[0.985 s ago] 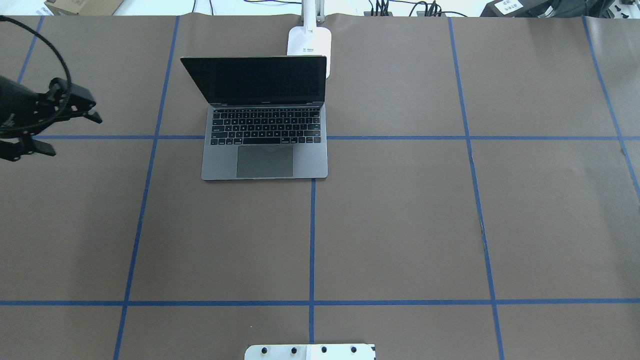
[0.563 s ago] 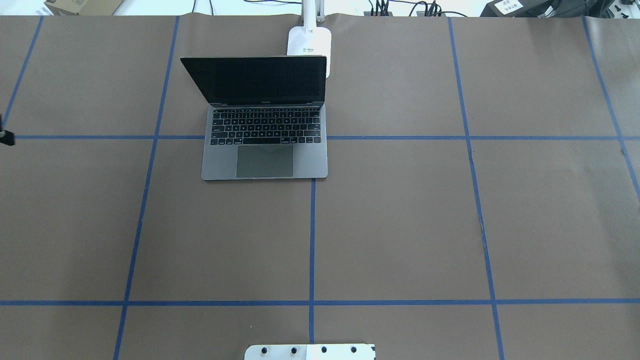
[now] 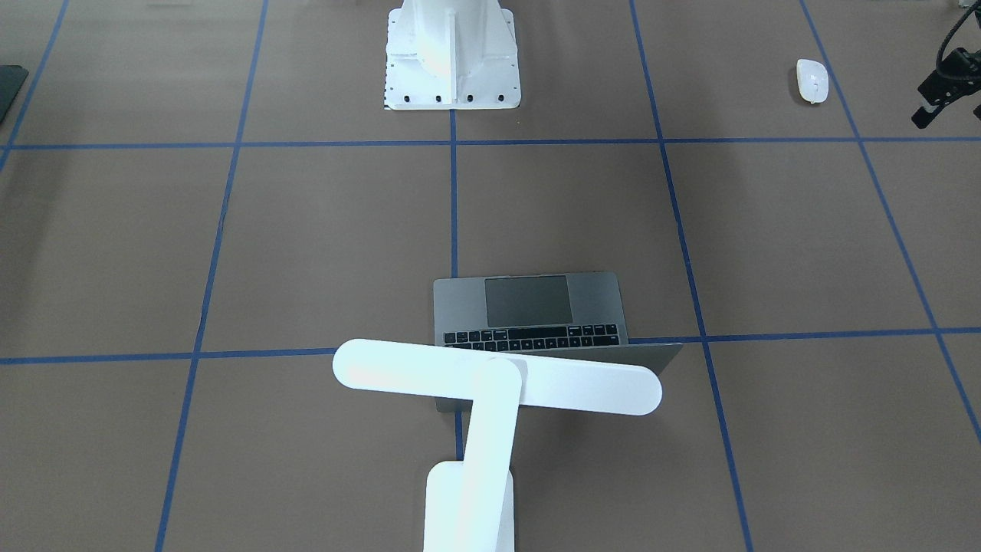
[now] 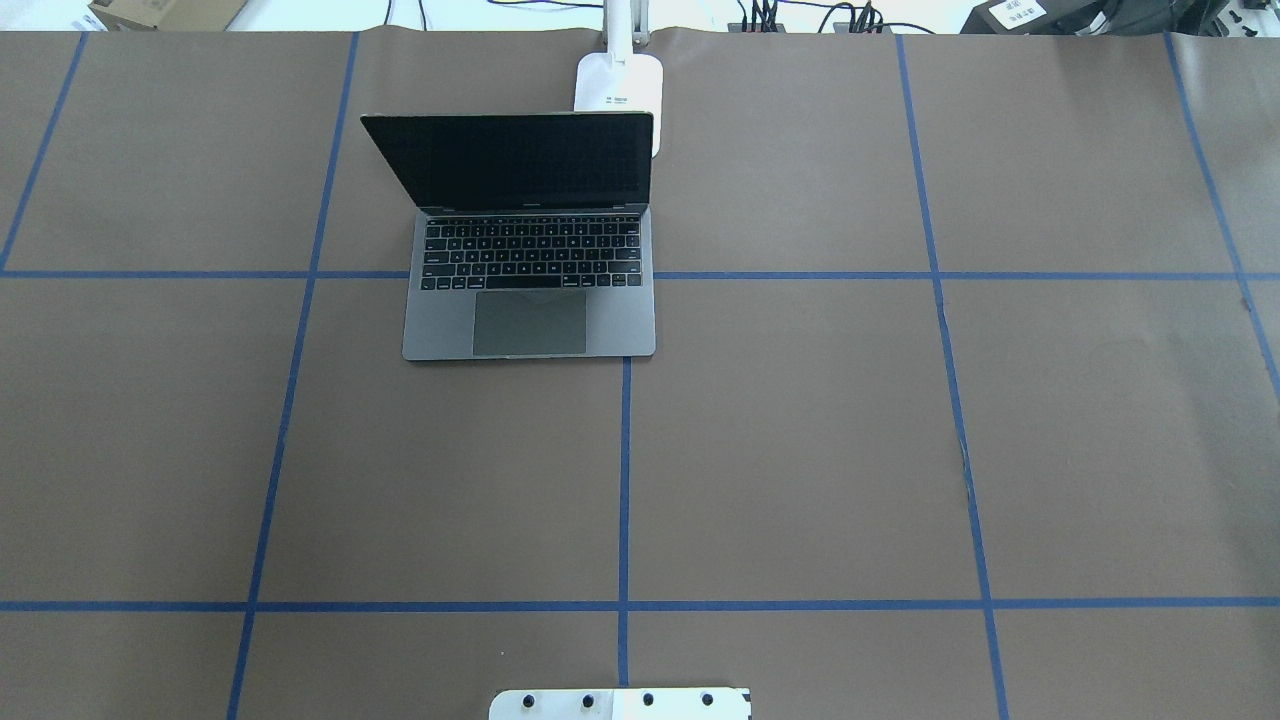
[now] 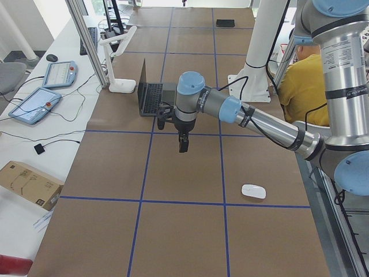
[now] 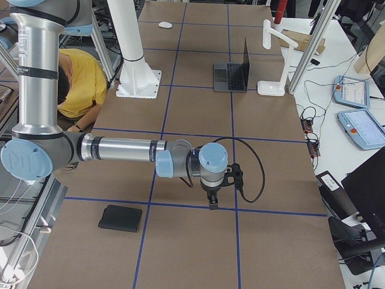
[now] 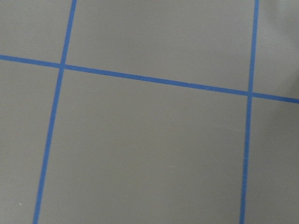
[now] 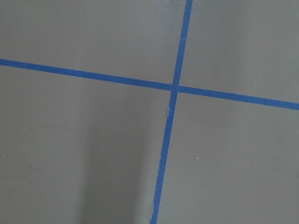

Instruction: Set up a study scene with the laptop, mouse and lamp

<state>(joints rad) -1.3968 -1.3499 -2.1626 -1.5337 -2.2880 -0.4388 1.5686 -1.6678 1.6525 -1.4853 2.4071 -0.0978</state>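
The grey laptop [image 4: 530, 250] stands open on the far middle of the table, keys toward me; it also shows in the front view [image 3: 529, 307]. The white lamp [image 3: 498, 379] stands right behind it, its bar head over the lid and its foot [image 4: 618, 85] at the table's far edge. The small white mouse [image 3: 812, 80] lies alone near my left end of the table [image 5: 253, 191]. My left gripper [image 3: 950, 119] hangs above the table beside the mouse, cut off by the frame edge, with its fingers apart and empty [image 5: 183, 143]. My right gripper [image 6: 213, 201] shows in the right side view; I cannot tell whether it is open or shut.
A flat black square pad [image 6: 120, 218] lies near my right end of the table. The white bolted pedestal [image 3: 452, 77] stands at the near middle edge. Blue tape lines grid the brown table. A person in yellow [image 5: 300, 81] sits behind the robot.
My left gripper has moved left out of the overhead view. The laptop and the lamp have not moved.
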